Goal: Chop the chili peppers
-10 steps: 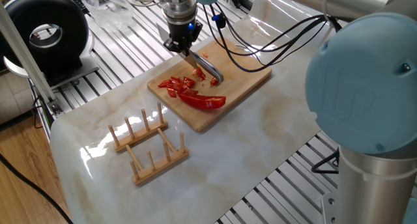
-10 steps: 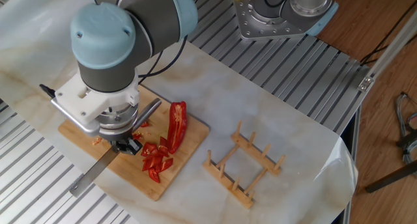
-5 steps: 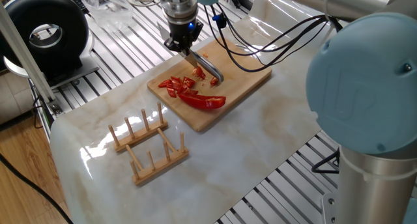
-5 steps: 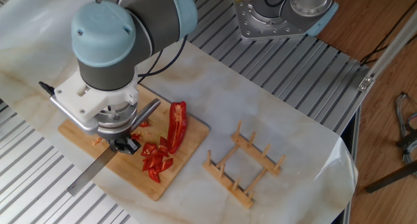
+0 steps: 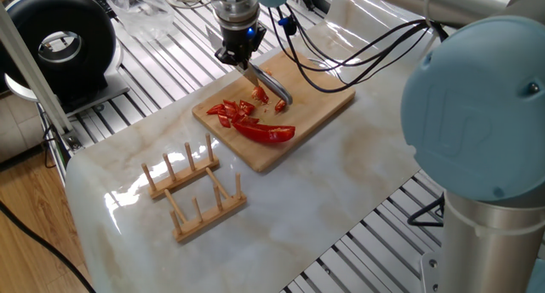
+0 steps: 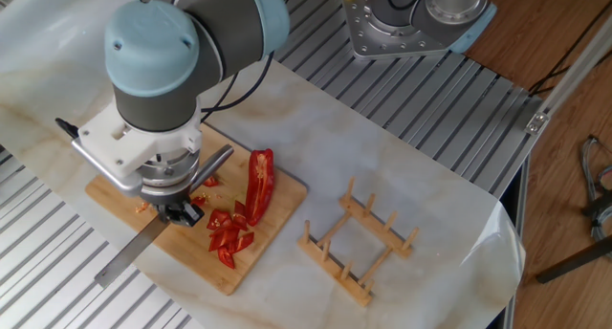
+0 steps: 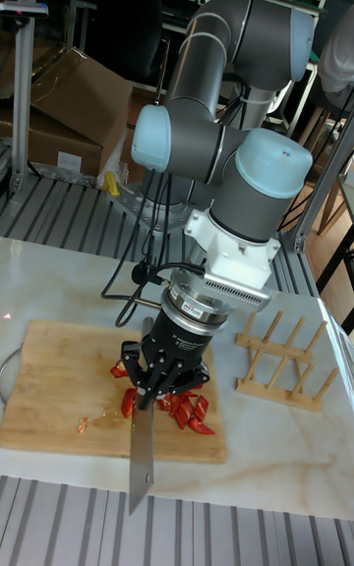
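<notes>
- Red chili peppers point(image 5: 255, 123) lie on a bamboo cutting board point(image 5: 319, 101): one long curved half point(image 6: 259, 181) sits whole near the board's edge that faces the wooden rack point(image 6: 359, 248), and a heap of cut pieces point(image 6: 228, 235) lies at one end of it, towards a corner of the board.
- A few smaller red bits point(image 7: 84, 422) are scattered apart from the heap, nearer the board's opposite end.
- The cutting board rests on a pale marbled desk point(image 5: 341, 174), close to one of its long edges, with slatted metal framing point(image 6: 421, 109) beyond.
- The gripper point(image 7: 165, 371) hangs over the board just beside the heap, its dark fingers point(image 7: 136, 362) pinched on the handle of a knife point(image 7: 142, 448).
- The knife's flat steel blade point(image 6: 129, 255) slants out past the board's edge and over the desk's rim in the other fixed view; in the tall fixed view it points down in front of the board.
- Whether the blade's edge touches the board cannot be told.
- The rack, a ladder-like frame with upright pegs, stands on the desk a short gap from the board, nearer the desk's other end.
- A black round device point(image 5: 64, 42) sits off the desk, beyond its corner in one fixed view.
- Black cables point(image 5: 341, 59) hang from the arm above the board's far corner.
</notes>
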Robot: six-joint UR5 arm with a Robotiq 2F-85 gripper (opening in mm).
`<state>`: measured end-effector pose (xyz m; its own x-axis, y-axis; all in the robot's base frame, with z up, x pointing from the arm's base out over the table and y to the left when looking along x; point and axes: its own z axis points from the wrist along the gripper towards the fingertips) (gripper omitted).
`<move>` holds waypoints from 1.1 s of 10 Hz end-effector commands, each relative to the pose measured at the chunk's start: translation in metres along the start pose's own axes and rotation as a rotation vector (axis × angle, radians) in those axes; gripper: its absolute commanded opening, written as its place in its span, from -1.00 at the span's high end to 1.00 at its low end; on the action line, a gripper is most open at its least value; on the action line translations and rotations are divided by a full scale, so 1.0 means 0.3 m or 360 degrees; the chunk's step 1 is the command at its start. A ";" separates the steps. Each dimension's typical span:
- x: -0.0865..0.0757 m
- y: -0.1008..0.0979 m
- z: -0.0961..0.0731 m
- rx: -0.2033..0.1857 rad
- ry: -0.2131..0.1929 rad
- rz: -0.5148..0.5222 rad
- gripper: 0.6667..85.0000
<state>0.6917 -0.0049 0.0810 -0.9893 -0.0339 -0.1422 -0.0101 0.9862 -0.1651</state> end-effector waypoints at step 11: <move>0.011 0.015 0.006 -0.0024 0.0016 0.0026 0.98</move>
<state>0.6898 -0.0018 0.0775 -0.9902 -0.0246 -0.1372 -0.0029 0.9877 -0.1562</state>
